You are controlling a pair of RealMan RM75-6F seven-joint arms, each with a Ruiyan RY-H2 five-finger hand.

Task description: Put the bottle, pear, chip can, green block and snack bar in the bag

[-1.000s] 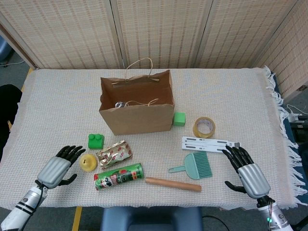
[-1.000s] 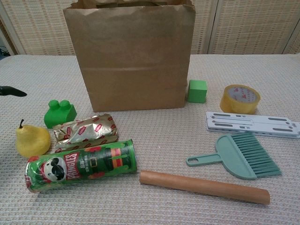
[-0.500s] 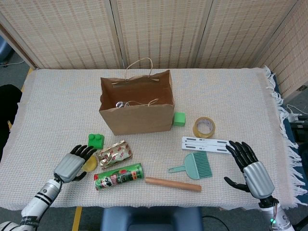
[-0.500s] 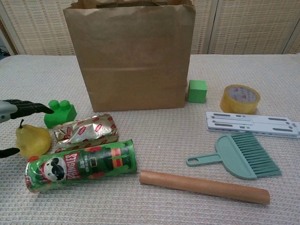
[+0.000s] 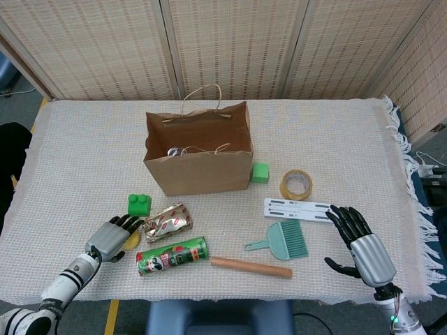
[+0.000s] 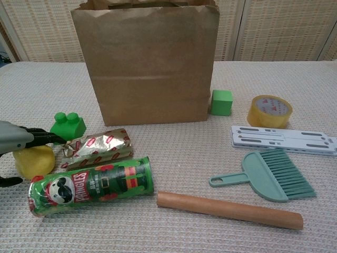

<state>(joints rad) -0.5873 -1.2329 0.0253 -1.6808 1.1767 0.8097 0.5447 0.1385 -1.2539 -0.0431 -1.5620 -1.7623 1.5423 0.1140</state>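
Note:
My left hand (image 5: 112, 237) lies over the yellow pear (image 6: 34, 161), its fingers (image 6: 45, 137) across the pear's top and the thumb apart on the near side. The green studded block (image 5: 139, 204) sits just beyond. The foil snack bar (image 5: 166, 222) lies to the pear's right, with the green chip can (image 5: 172, 255) on its side in front. The brown paper bag (image 5: 199, 164) stands open at mid-table with something shiny, probably the bottle (image 5: 173, 150), inside. My right hand (image 5: 363, 241) hovers open at the near right, away from all of these.
A green cube (image 5: 260, 172) sits by the bag's right corner. To the right are a tape roll (image 5: 296, 184), a white slotted rail (image 5: 304, 208), a teal hand brush (image 5: 283, 241) and a wooden rod (image 5: 251, 266). The table's fringed edge (image 5: 412, 202) runs on the right.
My left hand has moved down, from beside the pear to on top of it. The snack bar has shifted slightly. The right hand rose a little.

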